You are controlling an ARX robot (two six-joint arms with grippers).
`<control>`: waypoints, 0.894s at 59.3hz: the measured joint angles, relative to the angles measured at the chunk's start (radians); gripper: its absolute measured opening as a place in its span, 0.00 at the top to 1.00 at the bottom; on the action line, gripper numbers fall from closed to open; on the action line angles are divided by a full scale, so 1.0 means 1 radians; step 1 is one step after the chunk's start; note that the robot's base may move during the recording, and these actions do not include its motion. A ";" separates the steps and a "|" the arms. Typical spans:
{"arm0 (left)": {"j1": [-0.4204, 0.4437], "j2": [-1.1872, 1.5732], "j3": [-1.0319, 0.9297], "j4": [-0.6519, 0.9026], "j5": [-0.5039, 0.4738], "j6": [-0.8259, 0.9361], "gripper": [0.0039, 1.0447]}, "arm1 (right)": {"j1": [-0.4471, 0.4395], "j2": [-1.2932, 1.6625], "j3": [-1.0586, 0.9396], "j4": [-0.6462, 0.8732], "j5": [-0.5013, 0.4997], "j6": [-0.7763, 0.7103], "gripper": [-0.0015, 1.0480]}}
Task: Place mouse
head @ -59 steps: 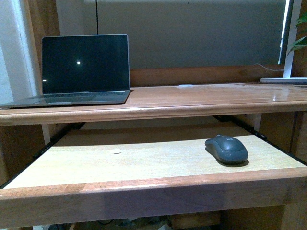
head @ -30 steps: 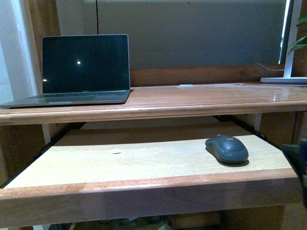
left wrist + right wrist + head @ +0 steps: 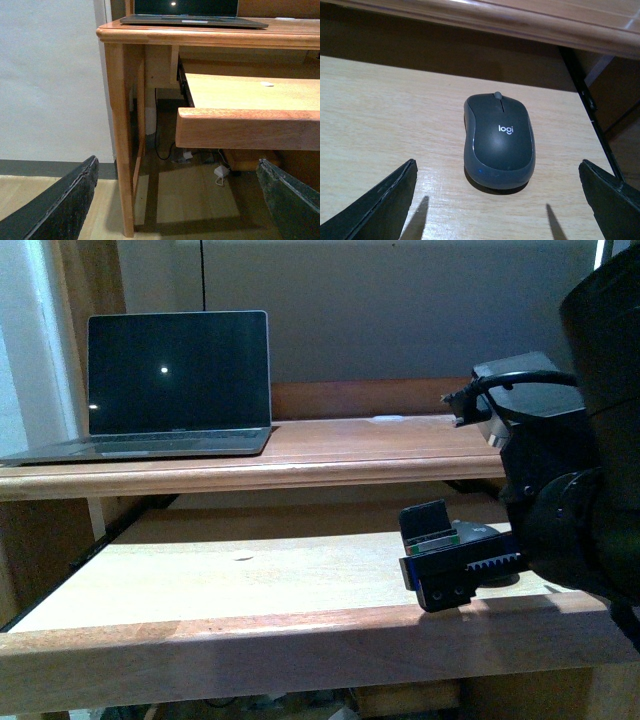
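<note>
Mouse (image 3: 499,140): lies flat on the pale pull-out tray (image 3: 200,575), towards its right end, under the desk top (image 3: 350,445).
Right gripper (image 3: 497,163): fingers spread wide, mouse between them, untouched.
Front view: arm hides most of the mouse; the gripper seems just above the tray.
Left gripper (image 3: 177,161): fingers wide apart, empty, low before the tray's left corner.
Laptop (image 3: 178,380): open on the desk top, left side.

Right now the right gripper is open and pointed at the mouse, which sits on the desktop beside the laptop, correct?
No. The mouse lies on the pull-out tray under the desktop, not beside the laptop; the right wrist view shows it. The right gripper is open and pointed at it.
</note>
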 joint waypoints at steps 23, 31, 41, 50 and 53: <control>0.000 0.000 0.000 0.000 0.000 0.000 0.07 | -0.011 0.127 0.166 -0.113 -0.002 0.051 0.07; 0.000 0.000 0.000 0.000 0.000 0.000 0.07 | -0.012 0.163 0.210 -0.134 0.000 0.052 0.07; 0.000 0.000 0.000 0.000 0.000 0.000 0.07 | -0.016 0.213 0.252 -0.153 0.025 0.050 0.07; 0.000 0.000 0.000 0.000 0.000 0.000 0.07 | -0.027 0.252 0.288 -0.182 0.047 0.048 0.07; 0.000 0.000 0.000 0.000 0.000 0.000 0.07 | -0.031 0.265 0.307 -0.197 0.047 0.050 0.07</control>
